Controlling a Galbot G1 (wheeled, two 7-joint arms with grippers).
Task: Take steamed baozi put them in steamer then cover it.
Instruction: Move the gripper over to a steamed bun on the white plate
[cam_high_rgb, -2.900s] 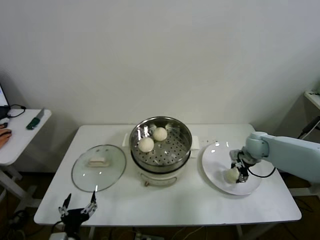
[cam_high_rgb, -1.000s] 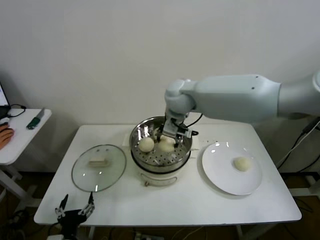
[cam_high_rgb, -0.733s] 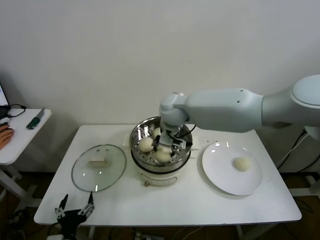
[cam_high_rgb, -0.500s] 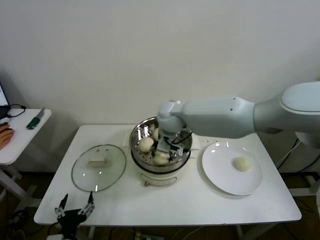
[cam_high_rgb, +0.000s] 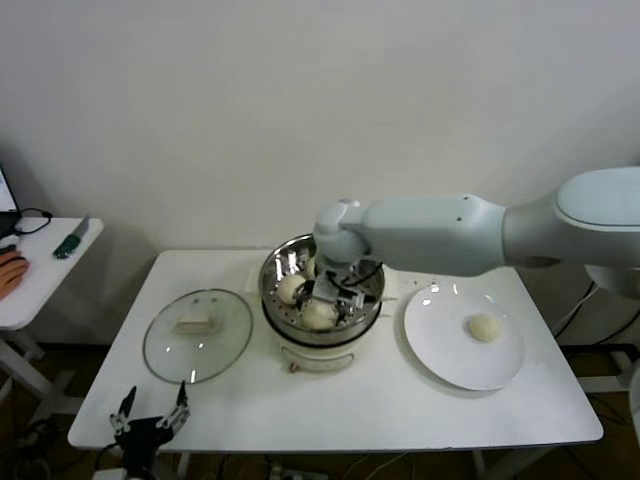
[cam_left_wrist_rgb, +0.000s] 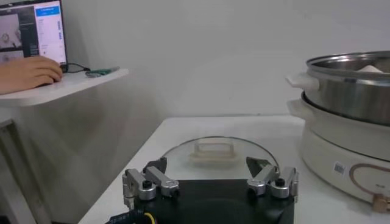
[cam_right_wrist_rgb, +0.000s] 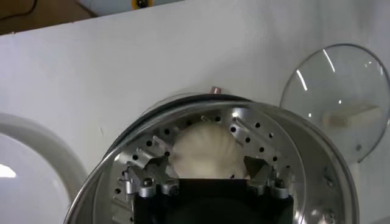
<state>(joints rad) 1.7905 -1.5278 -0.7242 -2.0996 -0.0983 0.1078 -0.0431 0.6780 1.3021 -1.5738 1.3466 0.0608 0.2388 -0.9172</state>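
Cream-white and smooth, a steamed baozi (cam_right_wrist_rgb: 203, 150) sits on the perforated floor of the stainless-steel steamer (cam_high_rgb: 368, 268), framed between the spread jaws of the right end effector (cam_high_rgb: 331, 296), which no longer grips it. Other buns lie near it in the basket, one at the robot's left (cam_high_rgb: 291, 288) and another (cam_high_rgb: 310, 265) behind, mostly hidden by the arm; a last baozi (cam_high_rgb: 484, 327) waits on the white plate (cam_high_rgb: 440, 352) at the robot's right. The dough looks soft and light, likely to dent under a hard squeeze, so a gentle pinch across the widest part of its rounded sides seems the safest hold. The steamer rides a white electric pot base (cam_left_wrist_rgb: 341, 152) on the white desk (cam_high_rgb: 400, 410). At the robot's left, the clear glass cover (cam_high_rgb: 197, 335) lies flat on the desk; rigid, breakable and probably slick at the rim, it is best lifted by its cream handle (cam_left_wrist_rgb: 212, 150). The left end effector (cam_left_wrist_rgb: 210, 183) hangs parked by the desk's near edge, jaws wide, holding nothing.
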